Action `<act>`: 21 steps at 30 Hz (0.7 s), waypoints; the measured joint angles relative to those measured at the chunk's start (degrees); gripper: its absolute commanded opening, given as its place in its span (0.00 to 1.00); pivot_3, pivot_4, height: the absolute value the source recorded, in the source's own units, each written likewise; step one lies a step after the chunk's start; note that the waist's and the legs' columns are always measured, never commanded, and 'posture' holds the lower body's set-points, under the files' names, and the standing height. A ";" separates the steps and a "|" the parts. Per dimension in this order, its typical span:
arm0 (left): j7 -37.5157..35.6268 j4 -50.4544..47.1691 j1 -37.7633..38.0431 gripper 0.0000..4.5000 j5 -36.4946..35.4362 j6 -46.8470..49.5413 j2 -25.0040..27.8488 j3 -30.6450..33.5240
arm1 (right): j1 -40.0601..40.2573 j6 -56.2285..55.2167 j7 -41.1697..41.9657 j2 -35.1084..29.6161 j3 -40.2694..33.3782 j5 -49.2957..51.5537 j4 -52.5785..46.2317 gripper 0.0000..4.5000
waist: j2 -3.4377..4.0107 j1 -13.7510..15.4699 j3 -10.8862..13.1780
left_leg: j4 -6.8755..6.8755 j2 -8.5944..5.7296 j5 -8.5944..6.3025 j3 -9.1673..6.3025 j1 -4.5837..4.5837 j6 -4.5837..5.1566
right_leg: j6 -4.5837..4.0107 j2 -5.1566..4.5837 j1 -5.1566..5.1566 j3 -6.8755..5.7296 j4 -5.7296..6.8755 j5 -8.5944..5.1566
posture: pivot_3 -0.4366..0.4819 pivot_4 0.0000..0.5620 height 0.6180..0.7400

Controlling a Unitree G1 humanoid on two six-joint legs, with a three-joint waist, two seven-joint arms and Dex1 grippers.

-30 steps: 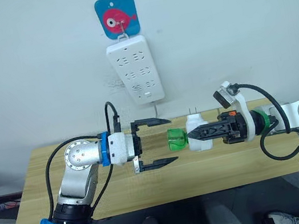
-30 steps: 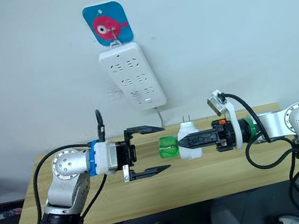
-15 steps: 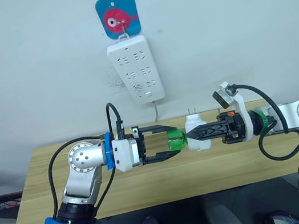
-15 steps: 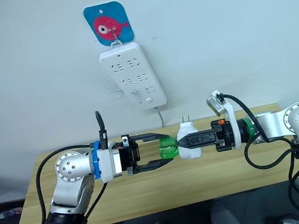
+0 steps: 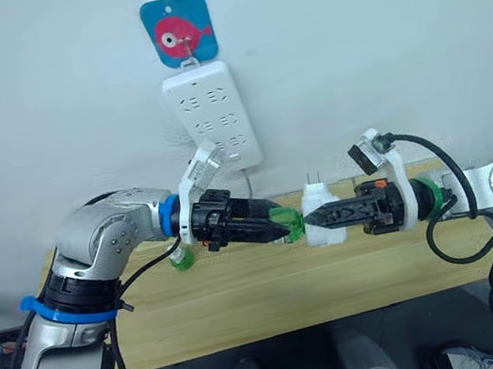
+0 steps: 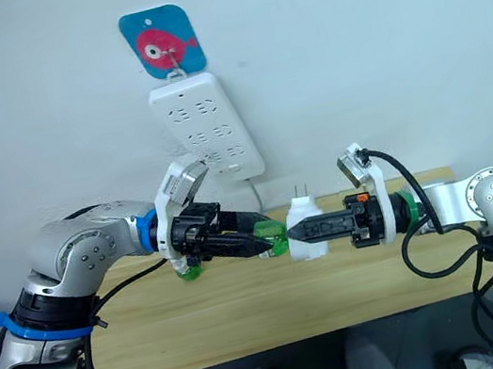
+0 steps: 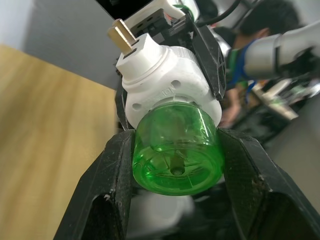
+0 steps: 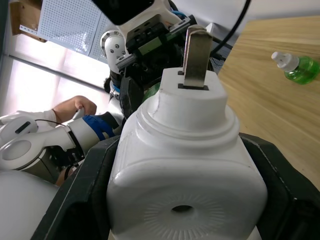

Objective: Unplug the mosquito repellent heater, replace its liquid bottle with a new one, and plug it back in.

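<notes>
Left eye view shows the mosquito repellent heater (image 5: 323, 217) held in the air above the wooden table (image 5: 274, 287), already out of the white power strip (image 5: 209, 119) that hangs on the wall under a fish hook plate (image 5: 177, 30); the right gripper (image 5: 318, 219) is clamped on the heater's white body from the robot's right, with the two prongs pointing upward, free. The left gripper (image 5: 285, 227) comes from the opposite side and its two black fingers (image 7: 116, 172) are pressed on the green liquid bottle (image 7: 176, 149) that sits in the base of the heater; in my judgement the two arms face each other on one line so that one holds the body steady while the other can turn the bottle out. A second green bottle (image 8: 296, 66) with a white tip lies on the table near the left arm, probably the new one, placed within reach for the exchange.
</notes>
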 measured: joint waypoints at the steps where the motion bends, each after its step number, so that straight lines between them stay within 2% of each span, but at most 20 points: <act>1: -0.23 -0.14 0.10 0.49 0.30 -0.47 0.01 0.04 | 0.01 -0.05 -0.39 0.00 0.00 0.39 -0.02 0.68 | 0.00 -0.08 0.01 | 0.00 0.00 0.00 0.01 0.00 0.00 | 0.00 0.00 0.00 0.02 0.00 0.00 | 0.34 0.35 0.95; 3: -0.44 -0.99 0.69 0.65 2.00 -3.24 0.01 0.05 | 0.08 -0.20 -1.27 -0.12 0.02 1.04 0.02 0.68 | 0.00 -0.08 0.02 | 0.02 0.00 0.01 0.04 0.01 -0.01 | 0.00 0.00 0.01 0.05 0.00 0.00 | 0.34 0.35 0.95; 5: -0.77 -2.06 2.09 0.77 4.59 -6.98 0.62 0.26 | 0.38 -0.04 -1.97 -0.84 0.01 1.49 0.35 0.68 | 0.00 -0.04 0.02 | 0.03 0.00 0.00 0.07 0.01 -0.01 | 0.00 -0.01 0.01 0.07 0.01 0.00 | 0.34 0.35 0.95; 8: -1.84 -3.87 6.46 0.97 10.08 -16.00 1.60 1.04 | 0.54 -0.08 -2.93 -1.27 0.00 2.15 1.49 0.68 | 0.01 -0.02 0.05 | 0.00 0.01 0.00 0.12 0.03 0.00 | 0.00 -0.01 0.00 0.11 -0.01 0.00 | 0.34 0.35 0.95; 13: -6.74 -6.45 13.91 0.97 18.59 -32.98 2.93 1.04 | 0.54 -0.12 -4.01 -1.37 0.01 3.64 1.92 0.68 | 0.02 0.38 0.06 | -0.01 0.00 0.00 0.17 0.01 0.00 | -0.01 -0.03 0.00 0.15 -0.04 0.01 | 0.34 0.35 0.95; 18: -4.05 -5.64 20.86 0.97 27.66 -54.80 -3.71 2.53 | 0.55 -0.28 -4.87 -1.39 0.01 3.87 1.96 0.68 | 0.02 1.73 0.06 | 0.05 -0.01 0.00 0.17 -0.02 0.00 | -0.01 -0.06 0.01 0.16 -0.03 0.02 | 0.34 0.35 0.95; 19: -2.75 -4.67 22.07 0.97 29.28 -61.70 -6.94 3.77 | 0.55 -0.38 -5.21 -1.36 0.01 3.91 1.95 0.68 | 0.02 2.13 0.06 | 0.07 -0.03 0.00 0.18 -0.01 0.00 | 0.00 -0.09 0.01 0.17 -0.03 0.03 | 0.34 0.34 0.95; 21: -1.19 -3.44 22.87 0.97 31.05 -69.36 -10.03 4.15 | 0.55 -0.53 -5.73 -1.32 0.02 3.91 1.95 0.68 | 0.01 2.64 0.06 | 0.10 -0.02 0.00 0.16 -0.05 0.00 | -0.01 -0.09 0.01 0.14 -0.03 0.05 | 0.34 0.34 0.95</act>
